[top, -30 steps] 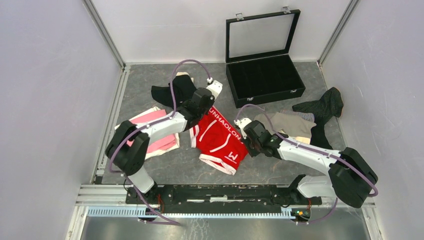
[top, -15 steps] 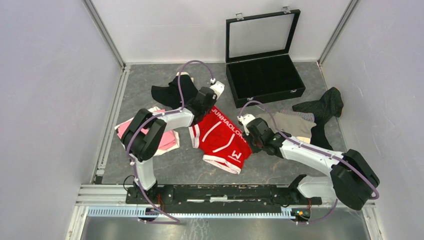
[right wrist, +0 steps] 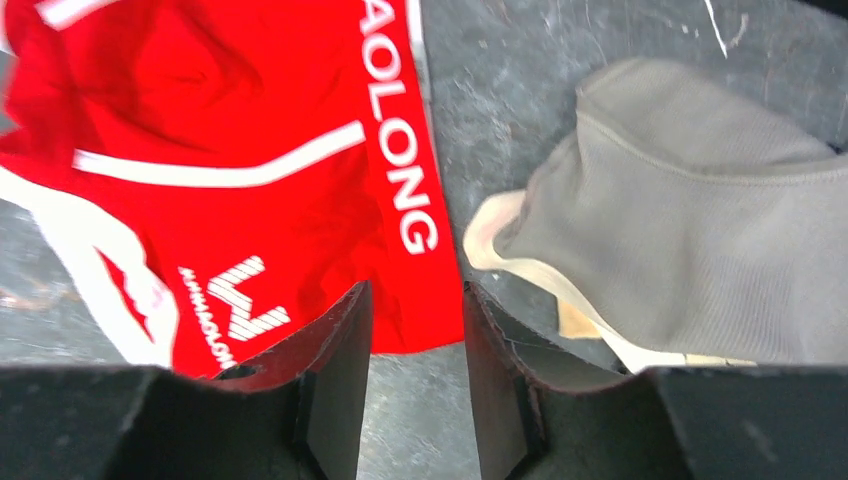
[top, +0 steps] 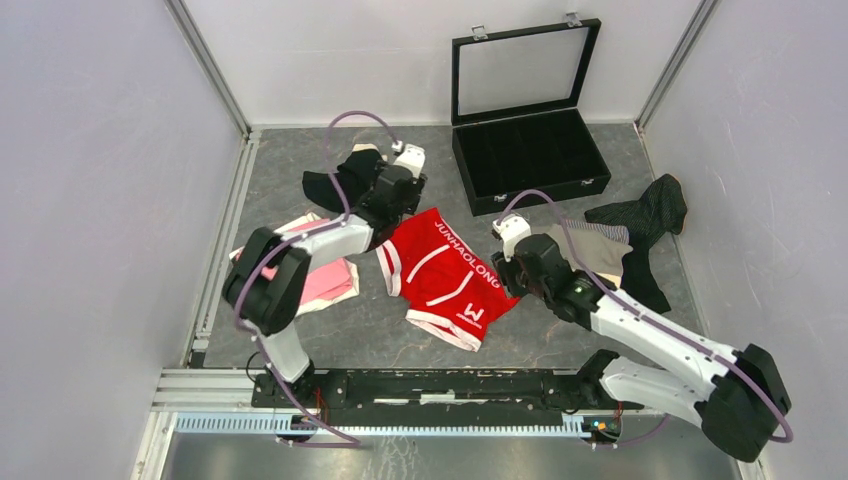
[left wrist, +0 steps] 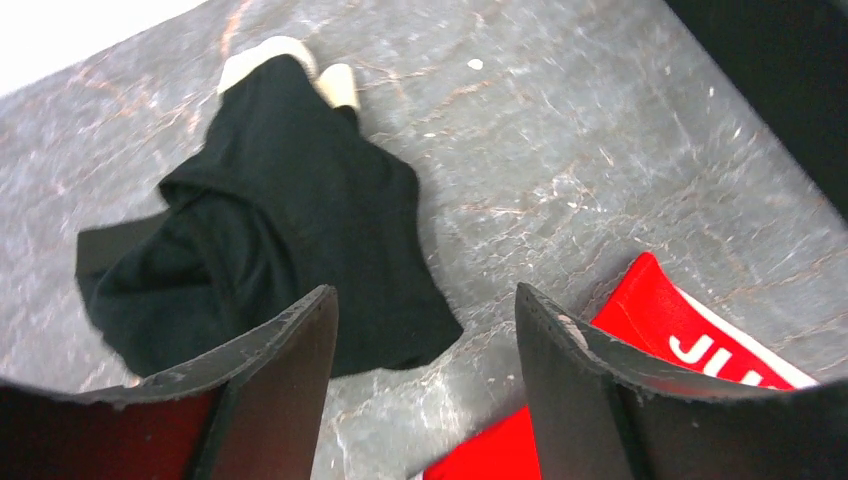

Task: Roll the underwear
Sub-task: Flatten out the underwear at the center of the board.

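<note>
The red underwear (top: 445, 275) is being shown spread flat on the table (top: 380, 335), between the two arms. Its lettered waistband (top: 470, 258) is being read as the long edge, running on a slant from the far-left corner to the near-right corner, with the leg hems lying off to the near left. The left gripper (left wrist: 425, 295) is being carried with its jaws wide apart and nothing between them. It is being held over bare table, with the black garment (left wrist: 270, 230) ahead on one side and the far red corner just beside its right-hand finger. The right gripper (right wrist: 415, 290) is also being carried with its jaws parted and nothing pinched. The near end of the waistband is being seen through the gap directly below, and the beige garment (right wrist: 680, 240) is lying just to the other side, close to the red cloth; whether the two are touching cannot be told. Each end of the waistband is thus being covered by one arm, and the right one is being judged the nearer, since it is hanging right over its corner while the left is sitting slightly off its own. A roll is probably best started along that slanted edge and taken toward the hems at the near left. The beige cloth is being noted as something that could be caught up on the right side.
</note>
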You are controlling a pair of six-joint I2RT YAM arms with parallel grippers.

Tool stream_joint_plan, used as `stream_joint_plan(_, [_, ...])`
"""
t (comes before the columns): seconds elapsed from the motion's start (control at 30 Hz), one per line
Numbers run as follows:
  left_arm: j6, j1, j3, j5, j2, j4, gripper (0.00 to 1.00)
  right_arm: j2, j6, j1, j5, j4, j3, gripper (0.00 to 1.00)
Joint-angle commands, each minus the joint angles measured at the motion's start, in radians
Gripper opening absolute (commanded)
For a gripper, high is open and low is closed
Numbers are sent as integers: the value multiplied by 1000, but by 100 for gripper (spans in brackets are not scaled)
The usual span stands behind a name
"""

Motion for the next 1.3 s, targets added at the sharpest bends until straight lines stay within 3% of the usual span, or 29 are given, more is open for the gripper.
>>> stream_joint_plan(0.0, [-299,19,-63,-76,-193,20,74,-46,-1,-3,-130,118,-31,41])
stream_joint_plan(0.17, [-461,21,-121,23,-267,-95,73,1,58,-4,-190,178,-56,20])
stream_joint_plan(0.3, [-518,21,-249,125,-314,-30,62,32,85,-4,-180,223,-87,7])
stream_joint_plan(0.4, [-524,23,-286,186,-300,-14,46,65,101,-4,-174,234,-96,2])
stream_joint_plan(0.53, [-538,23,-321,245,-278,8,26,68,119,-4,-148,259,-125,0])
stream_joint_plan(0.63, [-543,27,-336,229,-256,18,16,82,120,-4,-153,266,-134,0])
stream_joint_plan(1.07, [-528,84,-309,291,-81,103,8,171,113,-4,-88,266,-154,0])
stream_joint_plan(1.27, [-534,111,-308,230,-61,55,2,194,111,-4,-55,241,-164,0])
